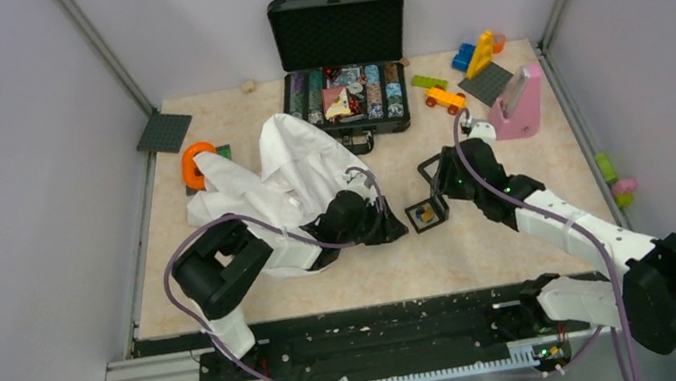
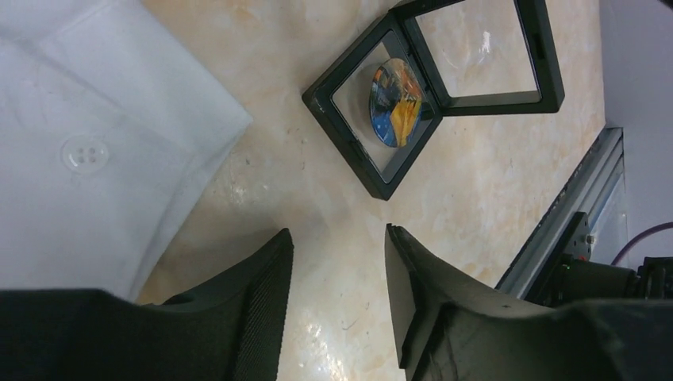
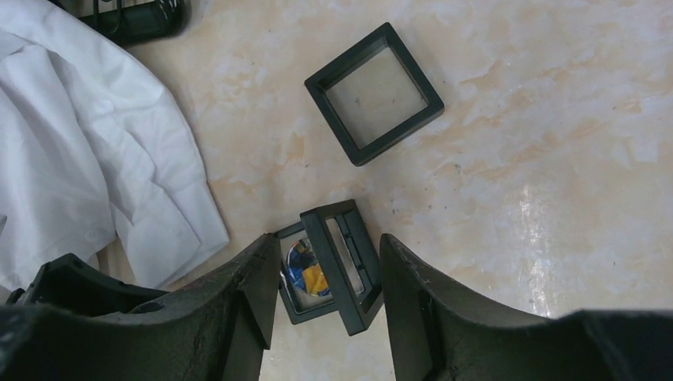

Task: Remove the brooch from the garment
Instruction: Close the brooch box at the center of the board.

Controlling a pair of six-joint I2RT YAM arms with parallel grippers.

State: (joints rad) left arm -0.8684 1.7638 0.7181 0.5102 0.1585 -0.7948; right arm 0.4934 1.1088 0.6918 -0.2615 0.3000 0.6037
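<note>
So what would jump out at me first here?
Probably the crumpled white shirt sprawled left of centre on the table, partly under the left arm. Next, the open black case of colourful pieces at the back, and nearer, a small open black frame holding a round blue-and-orange brooch, beneath the open right end effector.

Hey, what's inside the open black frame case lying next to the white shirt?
The brooch, round, blue and orange, lies on the clear film of the case's base. The raised lid holds only clear film. The brooch's underside and pin cannot be seen.
</note>
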